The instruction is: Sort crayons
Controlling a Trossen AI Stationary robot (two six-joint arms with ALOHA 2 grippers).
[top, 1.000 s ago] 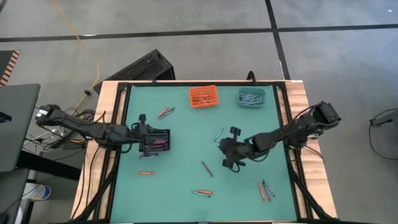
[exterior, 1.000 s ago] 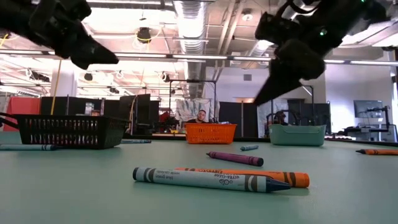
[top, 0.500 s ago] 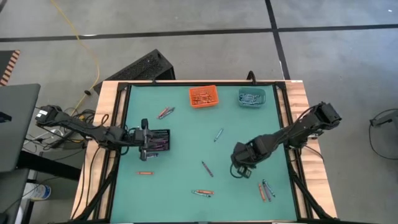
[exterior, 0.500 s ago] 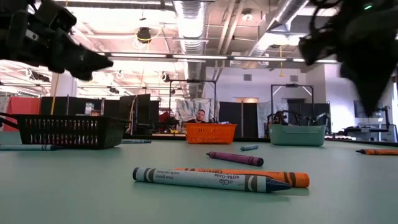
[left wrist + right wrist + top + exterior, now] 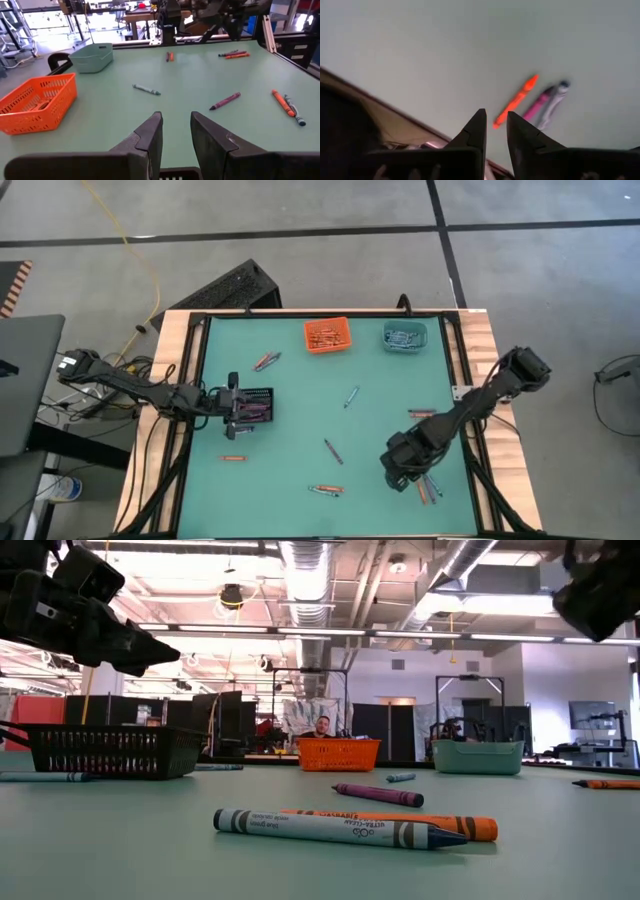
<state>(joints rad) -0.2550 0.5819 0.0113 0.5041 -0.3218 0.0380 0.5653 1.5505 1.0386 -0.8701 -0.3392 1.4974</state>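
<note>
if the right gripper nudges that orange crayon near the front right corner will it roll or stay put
Probably rolls: the orange crayon is a thin round stick lying flat on the smooth table. It looks light and stiff, so it should skid easily. The right gripper hangs above it, jaws slightly apart.

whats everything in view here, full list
crayons: about eleven loose, orange, blue, purple, scattered over the green table
orange bin: one, far edge, crayons inside
teal bin: one, beside the orange bin
black bin: one, left side, purple crayons inside
black crate: one, floor beyond the table
person: one, far back in the room
left gripper: open, empty, at the black bin
right gripper: open, empty, above three crayons, near right side
</note>
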